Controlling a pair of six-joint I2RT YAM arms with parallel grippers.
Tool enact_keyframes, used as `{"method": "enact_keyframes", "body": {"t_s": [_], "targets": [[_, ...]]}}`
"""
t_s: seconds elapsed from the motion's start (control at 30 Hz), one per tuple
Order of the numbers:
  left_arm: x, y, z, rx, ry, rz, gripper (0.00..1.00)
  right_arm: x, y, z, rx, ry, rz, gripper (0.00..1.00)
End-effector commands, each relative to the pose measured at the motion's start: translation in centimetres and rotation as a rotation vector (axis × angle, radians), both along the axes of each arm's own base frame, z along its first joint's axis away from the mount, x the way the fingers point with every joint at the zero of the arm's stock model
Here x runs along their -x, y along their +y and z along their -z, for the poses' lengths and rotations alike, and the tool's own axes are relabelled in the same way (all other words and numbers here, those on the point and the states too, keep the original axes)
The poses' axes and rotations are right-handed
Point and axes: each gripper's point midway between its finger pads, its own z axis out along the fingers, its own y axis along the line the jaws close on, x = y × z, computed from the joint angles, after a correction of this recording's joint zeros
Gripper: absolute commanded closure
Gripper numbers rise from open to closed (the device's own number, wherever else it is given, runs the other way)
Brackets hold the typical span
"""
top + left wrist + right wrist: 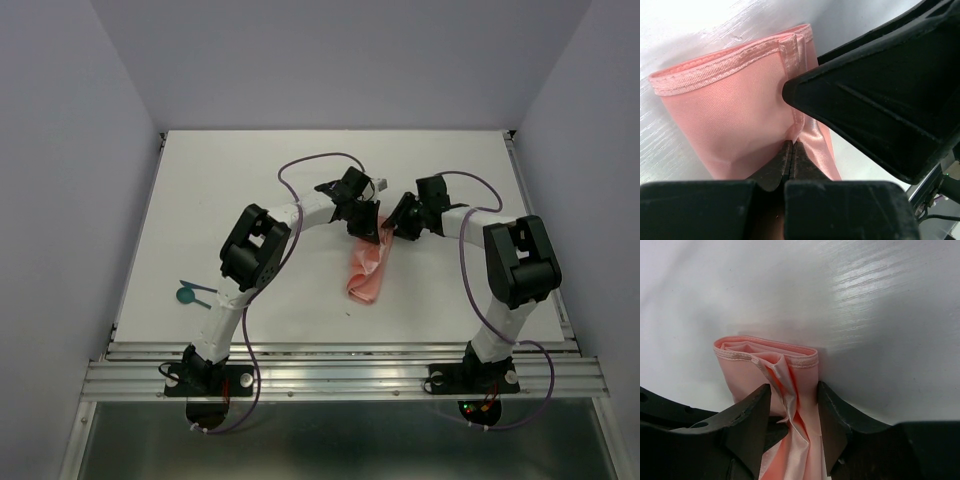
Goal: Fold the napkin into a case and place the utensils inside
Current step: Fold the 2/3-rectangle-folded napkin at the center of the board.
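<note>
Napkin: the salmon napkin (pixel 368 270) is a narrow folded strip at mid-counter (pixel 250 165). Its far end is raised between my two arms and its near end rests down.
Left jaws: closed tight on a hemmed fold (pixel 795 75), tips meeting through the cloth. I take this as the anchor that keeps the layers stacked.
Right jaws: partway apart, one finger (pixel 752 412) on each side of the bunched layers. I cannot tell whether they pinch the cloth.
Why one end: I judge both holds share that end so the strip can be turned over on itself.
Utensils: the teal utensils (pixel 190 292) lie well apart, near the counter's left edge, clear of the folding.
Stage: I think the case is unfinished and nothing has been inserted yet.
Risk: the thin, glossy layers could slide apart if either hold slackens.
</note>
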Motion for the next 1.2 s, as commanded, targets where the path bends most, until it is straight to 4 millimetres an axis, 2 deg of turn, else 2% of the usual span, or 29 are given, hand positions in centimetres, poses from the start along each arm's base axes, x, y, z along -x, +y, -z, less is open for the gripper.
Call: {"method": "enact_keyframes", "body": {"t_s": [0.0, 0.23, 0.3, 0.37, 0.5, 0.57, 0.6, 0.73, 0.8, 0.83, 0.87, 0.97, 1.03, 1.1, 1.13, 1.17], "targets": [[-0.1, -0.2, -3.3, 0.059, -0.066, 0.057, 1.00, 0.2, -0.2, 1.3, 0.001, 0.029, 0.010, 0.52], [0.6, -0.6, -3.8, 0.100, -0.069, 0.113, 1.00, 0.4, 0.0, 2.1, -0.015, 0.052, 0.014, 0.60], [0.6, -0.6, -3.9, 0.102, -0.077, 0.119, 1.00, 0.4, 0.1, 2.3, -0.018, 0.056, 0.012, 0.59], [0.6, -0.5, -3.7, 0.096, -0.075, 0.121, 1.00, 0.4, 0.2, 2.5, -0.021, 0.060, 0.009, 0.52], [0.6, -0.4, -3.4, 0.093, -0.065, 0.121, 1.00, 0.4, 0.1, 2.6, -0.017, 0.061, 0.012, 0.56], [0.6, -0.4, -3.4, 0.097, -0.065, 0.124, 1.00, 0.4, 0.1, 2.6, -0.017, 0.061, 0.012, 0.69], [0.6, -0.5, -3.4, 0.098, -0.068, 0.127, 1.00, 0.5, 0.1, 2.6, -0.020, 0.062, 0.011, 0.79], [0.3, -0.4, -3.9, 0.087, -0.088, 0.120, 1.00, 0.5, 0.1, 2.5, -0.023, 0.058, 0.018, 0.96], [0.1, -0.1, -4.0, 0.072, -0.099, 0.116, 0.99, 0.4, 0.0, 2.4, -0.019, 0.055, 0.029, 0.99], [0.1, 0.1, -4.1, 0.058, -0.100, 0.114, 0.92, 0.5, -0.1, 2.3, -0.016, 0.053, 0.033, 0.99], [-0.1, 0.3, -4.6, 0.051, -0.121, 0.111, 0.72, 0.4, -0.2, 2.2, -0.016, 0.049, 0.042, 0.99], [0.0, 0.9, -6.2, 0.041, -0.151, 0.115, 0.46, 0.2, -0.4, 1.8, -0.011, 0.037, 0.061, 0.99], [0.1, 1.3, -7.9, 0.042, -0.180, 0.116, 0.39, 0.1, -0.6, 1.6, -0.008, 0.032, 0.071, 0.99], [0.4, 1.7, -8.7, 0.036, -0.196, 0.113, 0.27, 0.0, -0.6, 1.4, -0.005, 0.025, 0.073, 0.99], [0.4, 1.9, -9.8, 0.043, -0.216, 0.108, 0.26, 0.0, -0.6, 1.4, -0.005, 0.023, 0.073, 0.99], [0.7, 2.2, -9.9, 0.039, -0.215, 0.104, 0.26, -0.1, -0.6, 1.3, -0.005, 0.022, 0.073, 0.99]]}}
